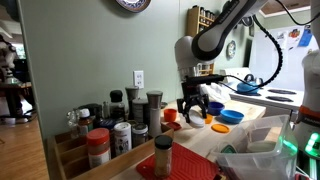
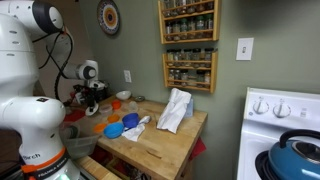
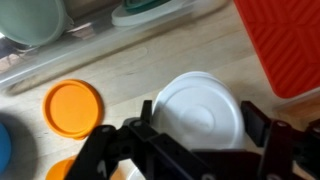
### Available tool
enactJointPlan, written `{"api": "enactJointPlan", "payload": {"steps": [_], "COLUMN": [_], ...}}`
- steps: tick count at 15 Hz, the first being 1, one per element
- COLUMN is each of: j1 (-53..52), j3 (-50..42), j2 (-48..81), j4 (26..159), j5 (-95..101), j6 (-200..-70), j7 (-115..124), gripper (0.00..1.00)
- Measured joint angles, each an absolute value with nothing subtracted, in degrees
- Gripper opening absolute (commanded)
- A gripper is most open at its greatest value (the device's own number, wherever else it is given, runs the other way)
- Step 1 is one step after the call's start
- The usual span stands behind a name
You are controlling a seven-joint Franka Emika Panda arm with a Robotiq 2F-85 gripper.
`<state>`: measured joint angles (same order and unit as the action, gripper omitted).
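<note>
Two black fingers [image 3: 262, 130] of the gripper [image 3: 198, 128] are held apart, flanking a smooth, round white plastic lid [image 3: 198, 100] gripped between them above the pale wooden counter [image 3: 130, 60]. Just beside that lid, a flat round orange lid [image 3: 73, 105] is seen.

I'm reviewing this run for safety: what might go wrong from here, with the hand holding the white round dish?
1. The hand grips the white round dish right at its rim. As the hand pinches there, the smooth edge may slip out or tip.
2. The orange round lid lies close by on the wooden counter, so a finger could nudge it.
</note>
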<state>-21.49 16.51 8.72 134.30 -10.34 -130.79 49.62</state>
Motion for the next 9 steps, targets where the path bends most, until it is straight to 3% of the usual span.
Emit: {"api": "enactJointPlan", "payload": {"steps": [9], "j1": [-16.9], "j3": [14.0], "j2": [10.9], "j4": [125.9], "j5": [-10.1], "j6": [-116.6], "j7": [34.3], "gripper": [0.61]}}
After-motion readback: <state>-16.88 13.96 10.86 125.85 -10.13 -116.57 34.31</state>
